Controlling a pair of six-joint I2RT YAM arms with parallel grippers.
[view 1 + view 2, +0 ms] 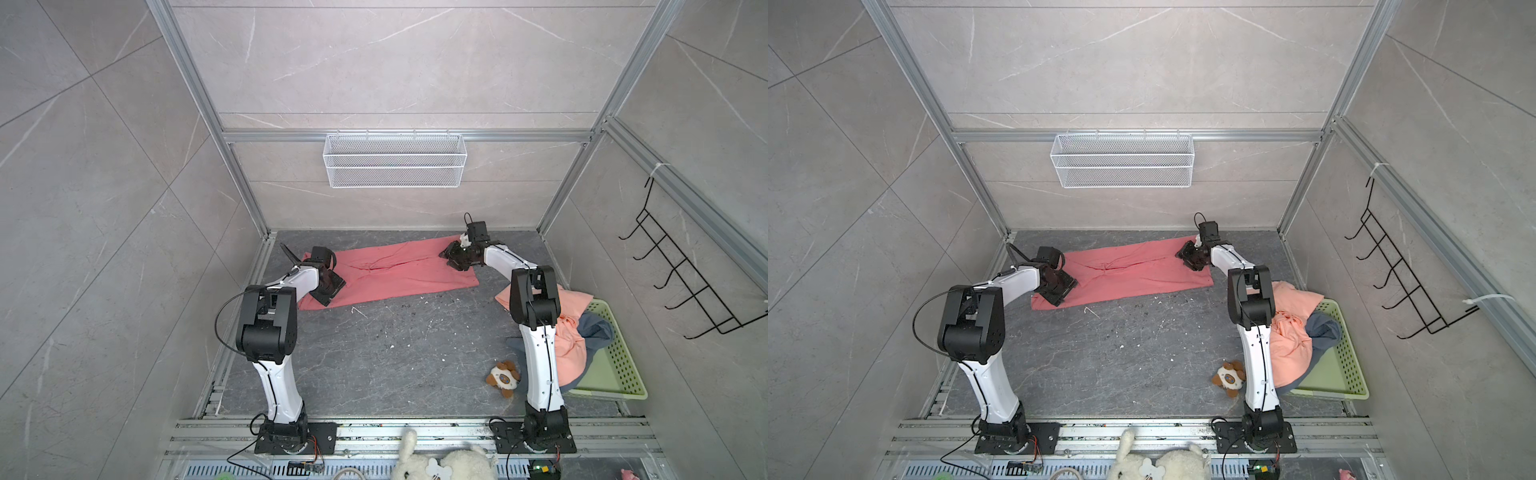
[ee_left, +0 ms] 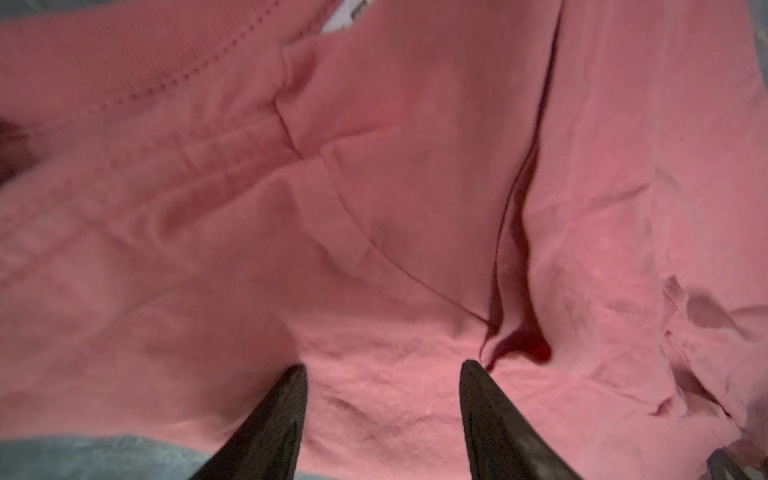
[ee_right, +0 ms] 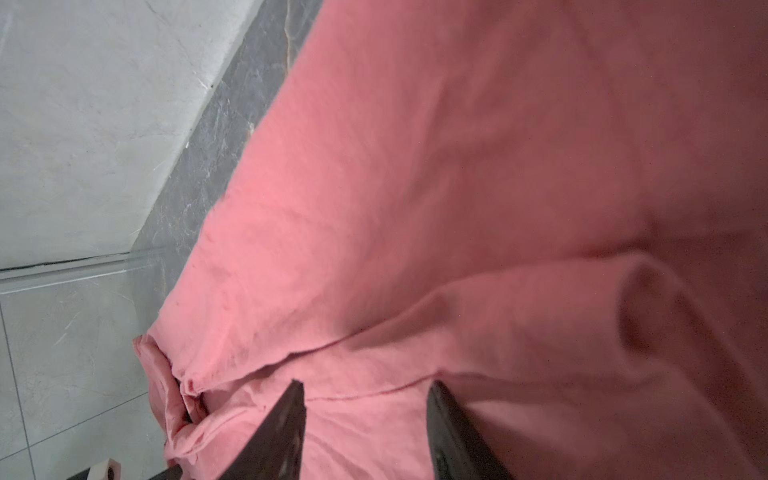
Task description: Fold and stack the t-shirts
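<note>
The coral-red t-shirt lies as a long wrinkled strip across the far part of the dark floor. My left gripper rests over its left end. In the left wrist view, the gripper is open, fingers apart on flat cloth near the collar. My right gripper is at the far right corner. It stands open over a folded edge of the shirt. A peach t-shirt and a blue-grey one lie crumpled at the right.
A pale green perforated basket sits at the right under the crumpled shirts. A small brown-and-white plush toy lies beside the right arm's base. A white wire basket hangs on the back wall, and a black hook rack on the right wall.
</note>
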